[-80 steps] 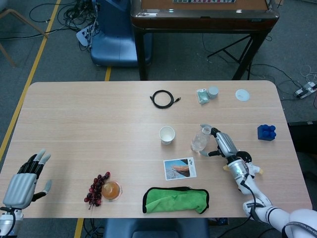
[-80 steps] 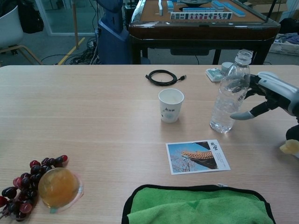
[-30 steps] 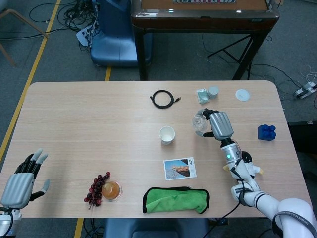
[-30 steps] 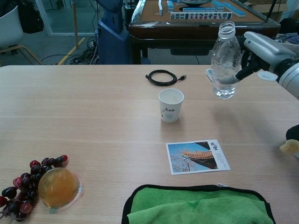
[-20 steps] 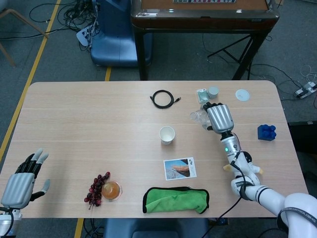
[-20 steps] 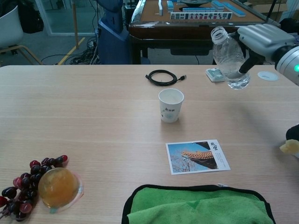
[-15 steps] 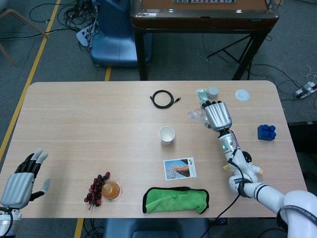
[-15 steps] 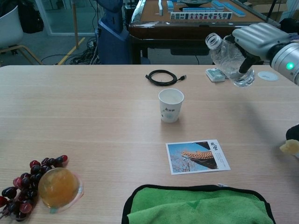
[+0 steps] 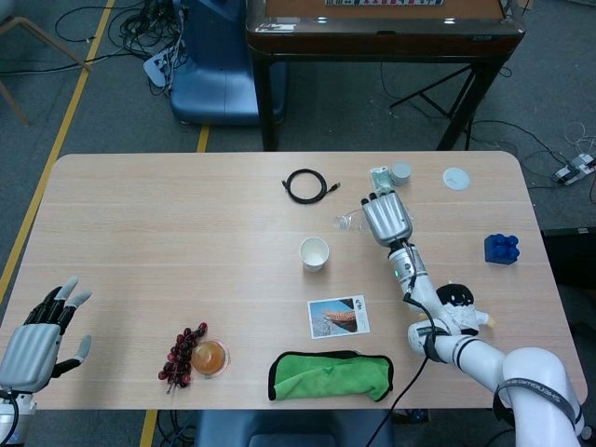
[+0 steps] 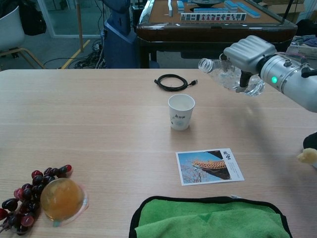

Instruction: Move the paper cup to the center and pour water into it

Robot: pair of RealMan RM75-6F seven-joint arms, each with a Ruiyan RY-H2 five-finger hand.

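- My right hand (image 10: 247,53) grips the clear ribbed plastic bottle (image 10: 225,75), airborne, at two o'clock from the paper cup (image 10: 181,111).
- The bottle was upright moments ago; now it's tipped nearly flat, mouth toward the cup.
- My left hand (image 9: 37,335) rests released, fingers spread, holding nothing.
- The white cup stands mid-table.

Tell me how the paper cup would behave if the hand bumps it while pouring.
The paper cup looks empty and thin-walled, so it is probably very light and would slide or tip at a slight knock. It stands free on the smooth table, nothing bracing it. Squeezed, it would likely crumple.
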